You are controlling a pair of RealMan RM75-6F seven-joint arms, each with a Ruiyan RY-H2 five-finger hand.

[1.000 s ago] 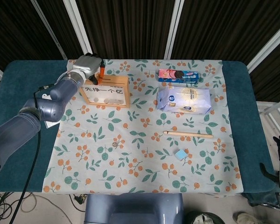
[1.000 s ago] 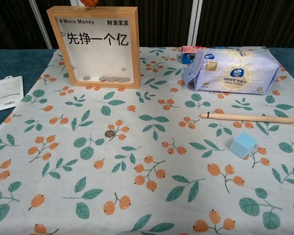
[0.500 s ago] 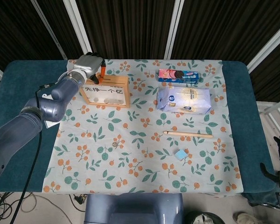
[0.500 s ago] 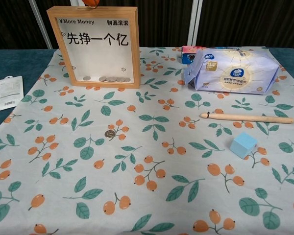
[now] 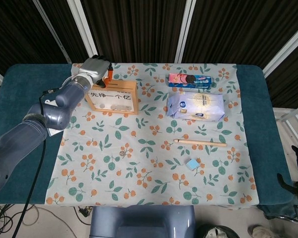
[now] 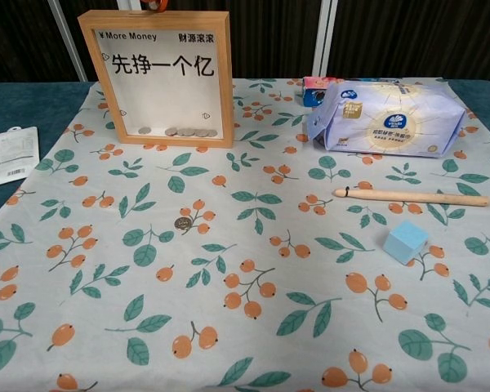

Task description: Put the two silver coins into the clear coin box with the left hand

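Left hand [image 5: 96,68] is hovering over the wood-framed clear coin box [image 6: 165,75] near the table's far-left corner, grasp unclear; one silver coin [image 6: 181,222] is lying mid-cloth.

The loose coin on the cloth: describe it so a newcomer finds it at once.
Start at the wooden-framed coin box standing at the far left of the leaf-print tablecloth. Come straight toward the camera to mid-cloth: the coin lies flat there, alone. It is grey metal, unlike the printed orange berries around it.

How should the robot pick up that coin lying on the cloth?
The coin lies flat on the cloth, so probably from straight above, pinching opposite edges. Nothing stands close beside it, so either side is open.
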